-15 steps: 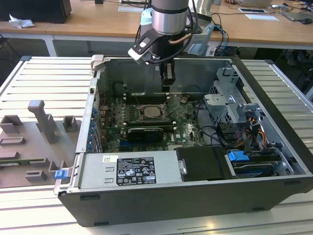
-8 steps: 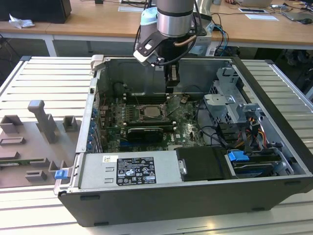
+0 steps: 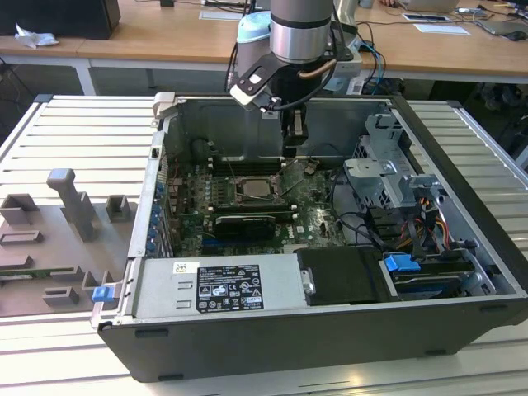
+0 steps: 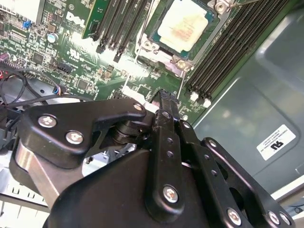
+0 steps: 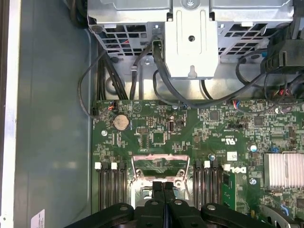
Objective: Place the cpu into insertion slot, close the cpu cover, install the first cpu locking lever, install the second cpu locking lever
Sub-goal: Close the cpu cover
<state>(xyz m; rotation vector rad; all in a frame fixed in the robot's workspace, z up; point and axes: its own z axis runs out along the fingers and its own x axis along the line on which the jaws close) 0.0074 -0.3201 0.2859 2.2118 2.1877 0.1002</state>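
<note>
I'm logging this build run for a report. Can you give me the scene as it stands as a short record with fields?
setting: open computer case on a slatted table
cpu: pale top showing, seated in the insertion slot
cpu cover: silver frame beside the chip, looks raised
pincer: shut, nothing seen in it, tips just beside the socket over the motherboard
lever: thin wire rod at the socket's edge; locked or not, cannot tell

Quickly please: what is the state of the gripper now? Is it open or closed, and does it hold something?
Gripper: closed, with nothing visible held in it; its tip is close to the cpu.
</note>
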